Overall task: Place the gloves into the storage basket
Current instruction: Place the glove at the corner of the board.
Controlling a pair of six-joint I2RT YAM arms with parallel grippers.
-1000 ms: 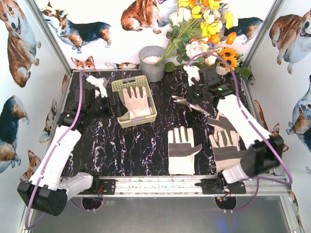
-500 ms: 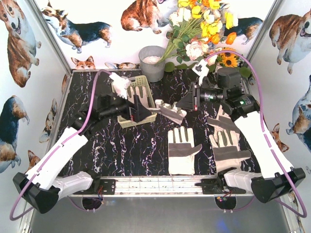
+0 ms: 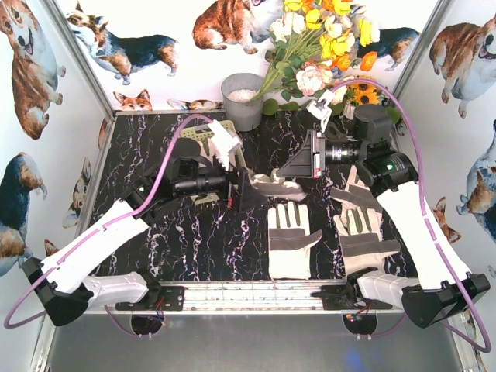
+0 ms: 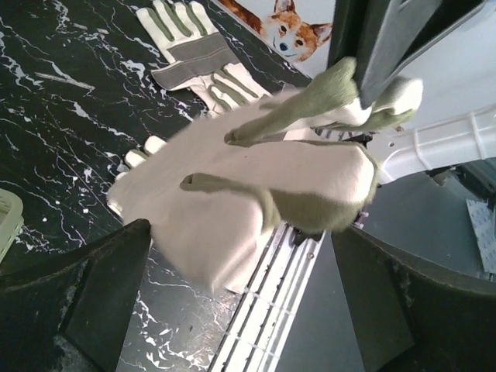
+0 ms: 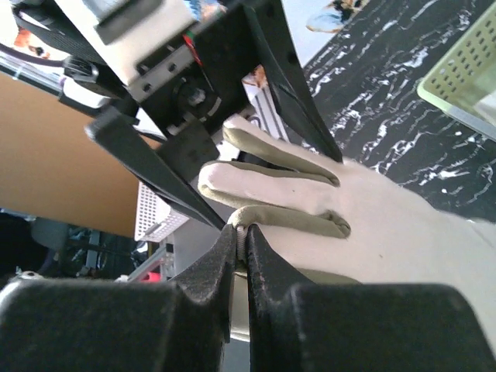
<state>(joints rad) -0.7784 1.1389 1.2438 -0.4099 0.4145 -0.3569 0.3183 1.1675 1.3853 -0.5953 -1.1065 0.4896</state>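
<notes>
My left gripper (image 3: 242, 190), jaws spread, has swung away from the pale yellow-green slotted plastic basket (image 5: 463, 68) to bracket the cream-white, grey-patched work glove (image 3: 275, 184), which my right gripper (image 5: 242, 232) pinches by one finger in mid-air above the table, so I judge a handover toward the basket is next.

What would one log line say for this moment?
right gripper: shut on glove, midair | left gripper: open around its fingertips | more gloves on table

I record white shells, black joints and lilac cable (image 3: 364, 78) on left arm (image 3: 93, 244) and right arm (image 3: 411, 221). Left gripper (image 4: 240, 229), right gripper (image 5: 242, 231): black.
</notes>
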